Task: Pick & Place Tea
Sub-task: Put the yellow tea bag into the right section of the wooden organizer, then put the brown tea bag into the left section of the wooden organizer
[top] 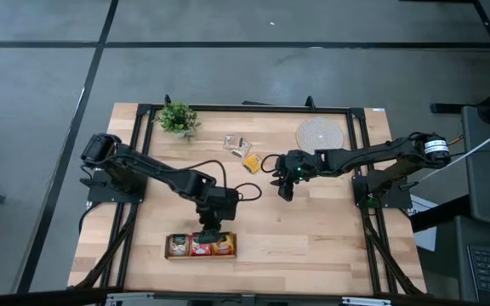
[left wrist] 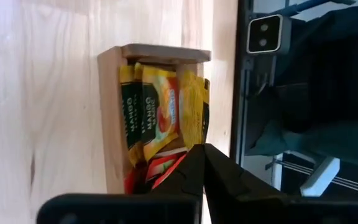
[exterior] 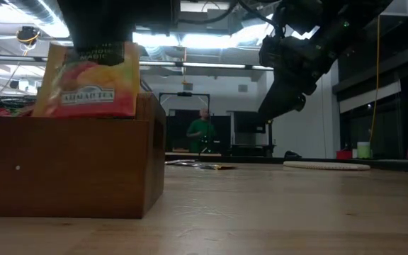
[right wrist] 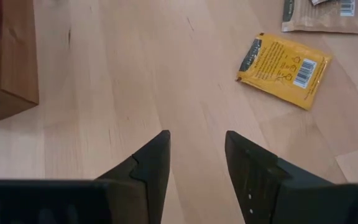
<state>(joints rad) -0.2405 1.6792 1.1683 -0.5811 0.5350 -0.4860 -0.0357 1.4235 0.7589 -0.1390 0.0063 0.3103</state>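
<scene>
A long wooden tray (top: pixel 168 246) near the table's front edge holds yellow and red tea sachets (left wrist: pixel 157 112). My left gripper (top: pixel 213 226) is shut just over the tray's right compartment, on a yellow-orange sachet (exterior: pixel 87 78) that stands higher than the tray's near wall (exterior: pixel 69 166). My right gripper (top: pixel 282 184) hangs open over bare wood at mid-table. A yellow sachet (right wrist: pixel 284 62) and a paler one (right wrist: pixel 322 15) lie flat just beyond it, both untouched. My left gripper (left wrist: pixel 201 149) pinches the yellow-orange sachet by its top edge (exterior: pixel 98 48) between the two shut fingers, slanting down from the table's left. The sachet hangs below the fingers, face toward the near edge, its lower part behind the tray's near wall. The gripper's body hides the exact spot.
A round woven mat (top: pixel 320 134) lies at the far right of the table and a small green plant (top: pixel 178 117) at the far left. Open wood lies between the tray and the loose sachets (top: pixel 251 161). A person (exterior: pixel 202 131) stands far off in the room.
</scene>
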